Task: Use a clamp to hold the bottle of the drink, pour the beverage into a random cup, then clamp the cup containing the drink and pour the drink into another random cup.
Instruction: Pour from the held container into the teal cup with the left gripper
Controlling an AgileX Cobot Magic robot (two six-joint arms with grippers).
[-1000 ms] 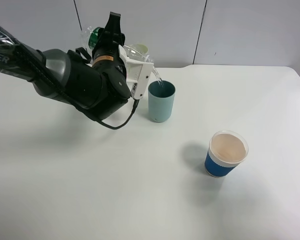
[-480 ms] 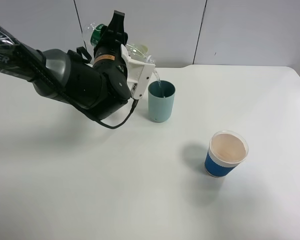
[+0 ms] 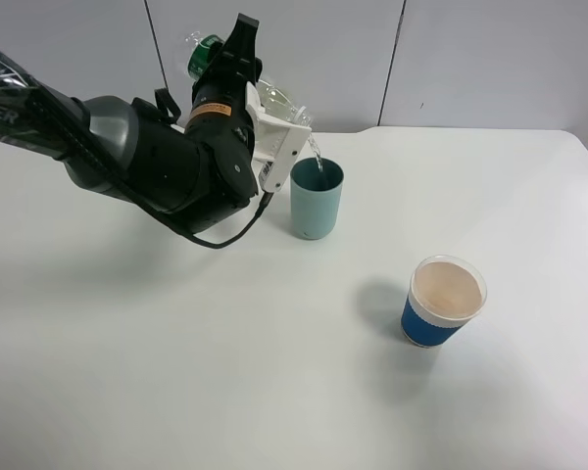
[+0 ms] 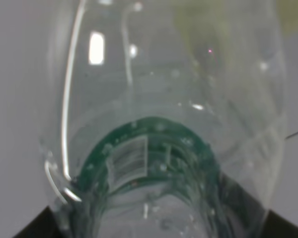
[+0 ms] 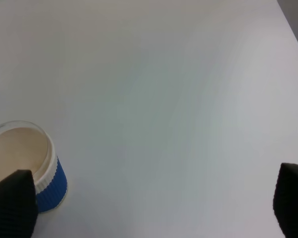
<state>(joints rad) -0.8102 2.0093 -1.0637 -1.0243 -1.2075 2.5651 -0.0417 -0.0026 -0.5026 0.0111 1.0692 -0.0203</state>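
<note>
A white table [image 3: 274, 382] seen from a high camera. At the far left, a black robot arm reaches in, and its left gripper [image 3: 237, 61] is clamped tight on a small clear bottle [image 3: 277, 99] with a green label. The bottle is tipped well over, its base raised up and to the left and its open neck pointing down to the right. The neck sits just above the far left rim of the teal cup [image 3: 317, 201]. A thin stream of clear beverage [image 3: 316, 155] falls from the neck into that cup. The teal cup stands upright on the far middle of the table, just right of the arm.

Compared with one second ago, the base of the bottle is higher and the tilt is steeper. The gripper has rolled further with it, so its black finger now leans further to the right. The stream was already running then and lands in the same cup. Neither cup has moved.

A blue paper cup [image 3: 443, 302] with a white rim stands upright nearer the camera and to the right, well apart from the teal cup.

The left wrist camera is filled by the bottle [image 4: 154, 148], with its green label curving across the lower part. A pale yellow-green smudge [image 4: 228, 25] shows through the plastic, too blurred to name.

The right wrist camera shows the right gripper [image 5: 150, 206] with its jaws spread wide over bare table, with the blue paper cup [image 5: 25, 163] just beside one fingertip.
</note>
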